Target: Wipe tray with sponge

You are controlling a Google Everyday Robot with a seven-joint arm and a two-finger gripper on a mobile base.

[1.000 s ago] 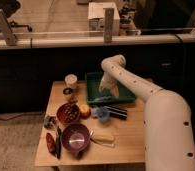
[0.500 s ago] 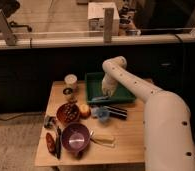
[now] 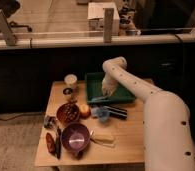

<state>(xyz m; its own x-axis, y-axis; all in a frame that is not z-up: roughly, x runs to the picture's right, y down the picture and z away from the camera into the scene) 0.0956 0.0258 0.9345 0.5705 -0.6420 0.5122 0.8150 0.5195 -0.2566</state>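
Observation:
The green tray (image 3: 122, 95) sits at the back of the wooden table, right of centre. My white arm reaches in from the right and bends down into it. The gripper (image 3: 106, 93) is low in the tray's front left part and is shut. A pale blue strip, the sponge (image 3: 98, 99), shows just below and left of the gripper at the tray's front wall. Whether the gripper holds the sponge or only touches it does not show.
In front of the tray lies a roundish blue item (image 3: 102, 113) joined to a black bar (image 3: 117, 111). A purple bowl (image 3: 75, 136), a brown bowl (image 3: 67, 113), an orange fruit (image 3: 84, 110), a white cup (image 3: 70, 80) and a yellowish item (image 3: 103, 138) fill the table's left and front.
The gripper has closed in the front left of the tray. The arm has hardly shifted, and the things on the table stay where they were.

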